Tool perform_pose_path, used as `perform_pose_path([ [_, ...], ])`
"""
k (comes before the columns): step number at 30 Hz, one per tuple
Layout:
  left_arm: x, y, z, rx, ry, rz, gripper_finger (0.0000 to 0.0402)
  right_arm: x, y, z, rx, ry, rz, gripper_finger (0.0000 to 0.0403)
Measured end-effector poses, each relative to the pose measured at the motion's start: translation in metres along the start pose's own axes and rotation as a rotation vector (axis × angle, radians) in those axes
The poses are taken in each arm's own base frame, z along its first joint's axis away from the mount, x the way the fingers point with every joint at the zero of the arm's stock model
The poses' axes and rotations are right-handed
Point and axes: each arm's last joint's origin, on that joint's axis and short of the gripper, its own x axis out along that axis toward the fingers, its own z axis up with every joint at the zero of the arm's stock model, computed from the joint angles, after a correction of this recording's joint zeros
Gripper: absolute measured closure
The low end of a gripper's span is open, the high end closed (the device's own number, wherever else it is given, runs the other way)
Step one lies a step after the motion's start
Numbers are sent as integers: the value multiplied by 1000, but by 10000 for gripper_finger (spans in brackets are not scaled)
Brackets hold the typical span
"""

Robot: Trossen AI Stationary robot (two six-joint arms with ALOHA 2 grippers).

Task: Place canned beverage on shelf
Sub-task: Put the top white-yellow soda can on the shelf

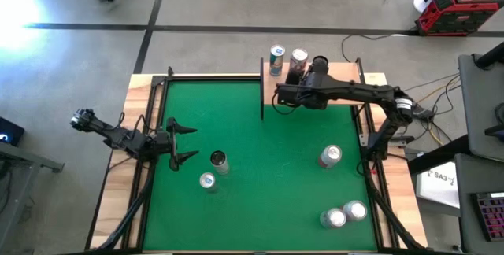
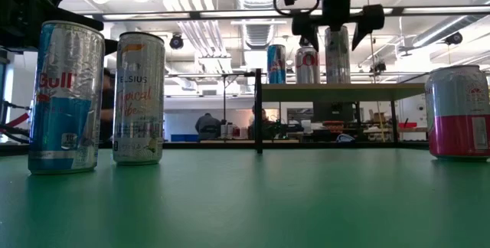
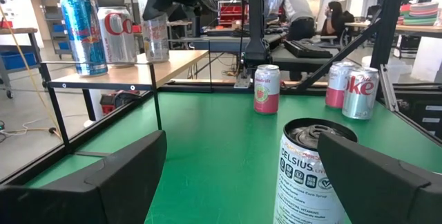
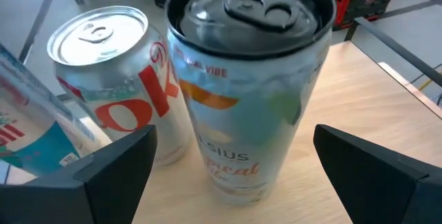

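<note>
Pale-wood shelf (image 1: 346, 90), at the far edge of the green counter (image 1: 268, 168), on which three cans are shown: a Red Bull can (image 1: 276, 59), a Coke can (image 4: 114, 79) and a Celsius can (image 4: 252, 86). The Celsius can is flanked by the right pincer (image 4: 231, 162), whose fingers are spread clear of it (nothing is gripped). Placement of this can appears done; several cans are left on the counter. The left pincer (image 3: 276, 175) is held wide open, empty, before a second Celsius can (image 3: 311, 169).
</note>
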Motion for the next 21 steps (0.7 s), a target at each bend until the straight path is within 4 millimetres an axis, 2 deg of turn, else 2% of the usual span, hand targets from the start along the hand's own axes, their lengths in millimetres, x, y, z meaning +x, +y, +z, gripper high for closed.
perform_pose_path([
  [21,0,0,0,0,0,0,41,5,0,-6,72,-3,-55,21],
])
